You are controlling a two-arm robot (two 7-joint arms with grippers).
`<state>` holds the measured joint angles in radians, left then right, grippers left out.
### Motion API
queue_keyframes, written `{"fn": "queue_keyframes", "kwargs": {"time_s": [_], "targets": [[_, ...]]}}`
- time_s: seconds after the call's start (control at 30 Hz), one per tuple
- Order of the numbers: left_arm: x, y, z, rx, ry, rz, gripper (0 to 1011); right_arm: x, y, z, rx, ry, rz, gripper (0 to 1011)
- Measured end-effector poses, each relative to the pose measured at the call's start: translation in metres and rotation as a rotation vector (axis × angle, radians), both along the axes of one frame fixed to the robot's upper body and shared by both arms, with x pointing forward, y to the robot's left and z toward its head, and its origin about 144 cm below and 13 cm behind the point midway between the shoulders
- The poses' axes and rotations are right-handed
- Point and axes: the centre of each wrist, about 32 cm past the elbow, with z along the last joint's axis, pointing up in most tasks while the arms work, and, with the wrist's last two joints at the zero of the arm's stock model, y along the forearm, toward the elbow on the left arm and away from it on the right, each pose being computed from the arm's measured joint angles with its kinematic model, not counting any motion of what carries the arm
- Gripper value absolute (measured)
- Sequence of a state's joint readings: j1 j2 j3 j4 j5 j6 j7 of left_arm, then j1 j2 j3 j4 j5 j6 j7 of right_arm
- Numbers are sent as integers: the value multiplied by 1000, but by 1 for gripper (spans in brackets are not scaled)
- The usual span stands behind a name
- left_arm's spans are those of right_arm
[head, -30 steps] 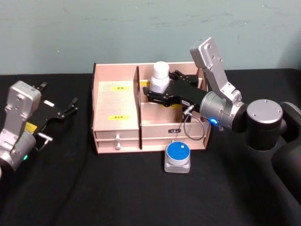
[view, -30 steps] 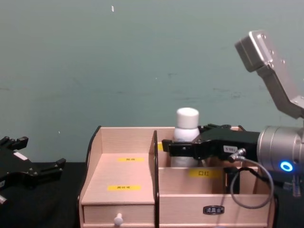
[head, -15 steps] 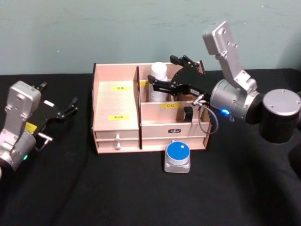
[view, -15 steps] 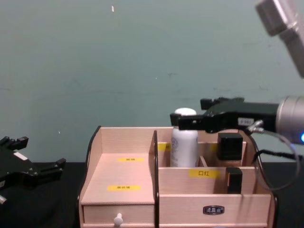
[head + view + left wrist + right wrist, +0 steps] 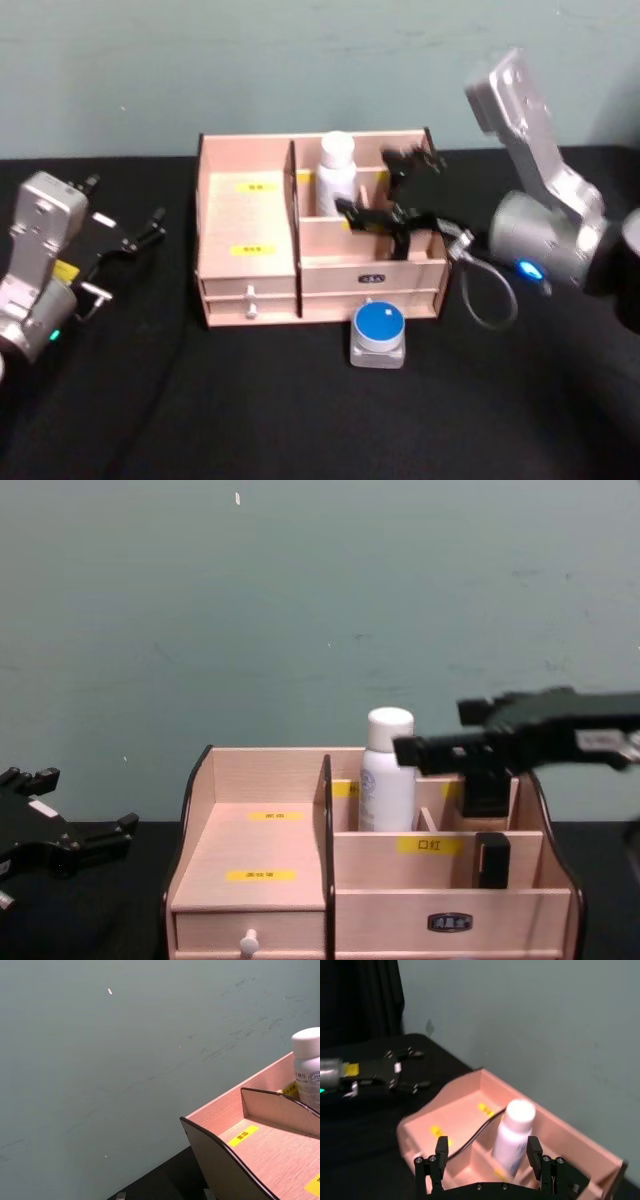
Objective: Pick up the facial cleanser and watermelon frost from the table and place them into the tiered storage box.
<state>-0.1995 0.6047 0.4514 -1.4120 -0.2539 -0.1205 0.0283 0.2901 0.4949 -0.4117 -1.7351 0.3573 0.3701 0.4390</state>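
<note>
At far left, over the black table [image 5: 250, 420]: left gripper [image 5: 127, 198], fingers spread, holding nothing. Mid-table, the tiered storage box [image 5: 246, 290]. Upright in its rear compartment, just right of the tall divider: the white facial cleanser [image 5: 336, 175]. Just right of that bottle and apart from it: right gripper [image 5: 366, 182], fingers wide, empty. On the table just before the box front: blue-lidded watermelon frost [image 5: 378, 335].

The right arm [image 5: 545, 235] is shining silver, glowing with a small blue light [image 5: 527, 268] and trailing a grey cable [image 5: 485, 300]. The silver left arm [image 5: 35, 270] is wearing a yellow sticker [image 5: 65, 270] and showing a green light [image 5: 53, 335]. The right gripper [image 5: 430, 731] and left gripper [image 5: 128, 205] are looking black, with tiny screws [image 5: 431, 1158].
</note>
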Motion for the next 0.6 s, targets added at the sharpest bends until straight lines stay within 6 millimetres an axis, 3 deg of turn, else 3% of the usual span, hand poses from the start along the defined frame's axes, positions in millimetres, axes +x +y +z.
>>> {"fn": "queue_keyframes", "kwargs": {"time_s": [0.37,0.6], "targets": [[0,0,0,0,0,0,1001,-63,-16,-8,-8,142,-51,1002],[0,0,0,0,0,0,1001,-93,-17,-16,-25,196,-76,1002]]}}
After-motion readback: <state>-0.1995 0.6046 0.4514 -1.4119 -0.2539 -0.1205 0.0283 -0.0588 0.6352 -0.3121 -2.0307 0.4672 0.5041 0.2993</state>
